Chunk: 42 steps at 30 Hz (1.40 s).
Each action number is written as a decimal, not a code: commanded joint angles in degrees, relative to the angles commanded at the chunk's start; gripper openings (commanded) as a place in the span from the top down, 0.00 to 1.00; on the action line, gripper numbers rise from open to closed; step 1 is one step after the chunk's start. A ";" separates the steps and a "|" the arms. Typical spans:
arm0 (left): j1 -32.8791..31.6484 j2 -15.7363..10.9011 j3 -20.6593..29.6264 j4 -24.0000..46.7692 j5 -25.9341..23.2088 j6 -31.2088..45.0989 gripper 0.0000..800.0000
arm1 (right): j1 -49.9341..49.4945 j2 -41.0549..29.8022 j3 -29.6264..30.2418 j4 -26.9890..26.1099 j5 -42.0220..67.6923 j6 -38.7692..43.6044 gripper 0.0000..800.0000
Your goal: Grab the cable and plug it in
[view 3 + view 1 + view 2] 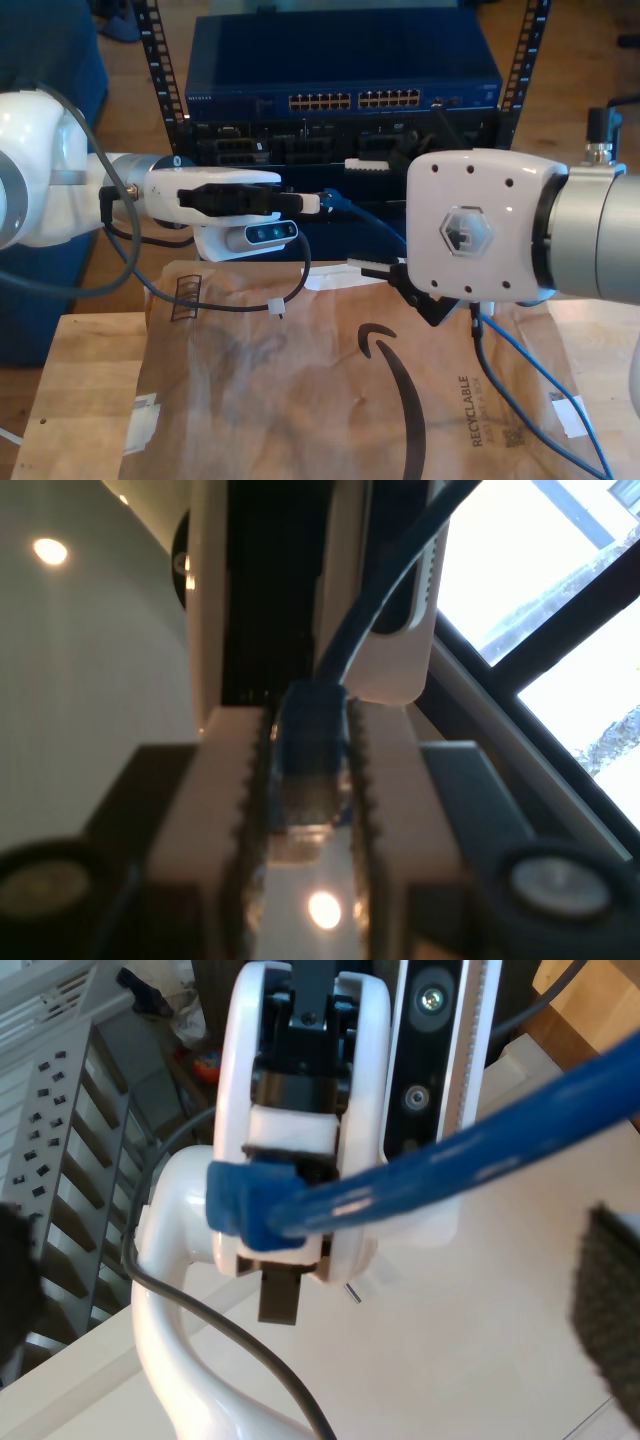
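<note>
While my first gripper (305, 810) pinches the blue cable's (520, 355) plug (305, 780) near the switch (340, 60), I cannot tell my second gripper's grip, so a tug could tilt the plug off its port.

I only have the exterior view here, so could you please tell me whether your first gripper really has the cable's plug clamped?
Observer: Yes. In the first wrist view, my first gripper is closed on the plug, which sits between its toothed white pads.
Operator: Thank you. Which way does the plug face?
Observer: Its clear tip lies nearer that camera than the blue boot, and the cable leaves from the far end.
</note>
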 joint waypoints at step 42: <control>-1.23 -0.35 0.44 0.00 0.18 0.00 0.94 | 0.18 0.26 -0.09 0.26 -0.18 0.44 0.68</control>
